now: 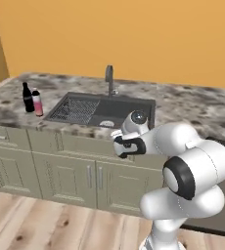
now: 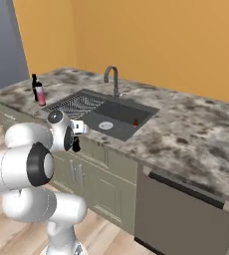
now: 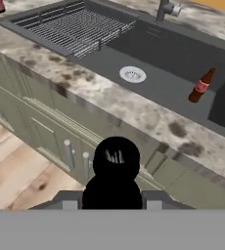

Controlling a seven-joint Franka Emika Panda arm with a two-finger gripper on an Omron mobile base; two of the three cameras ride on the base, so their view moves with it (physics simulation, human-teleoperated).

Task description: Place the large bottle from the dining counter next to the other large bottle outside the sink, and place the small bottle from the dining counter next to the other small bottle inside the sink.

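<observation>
A: Where's the small bottle?
B: In the gripper, jaws pinching it; held low in front of the cabinets, short of the sink.
A: Target?
B: Other small bottle, upright at basin's far right corner.
A: Risks?
B: Imo lift's too low; could clip the counter edge, or knock the red one over when setting down beside it.
</observation>
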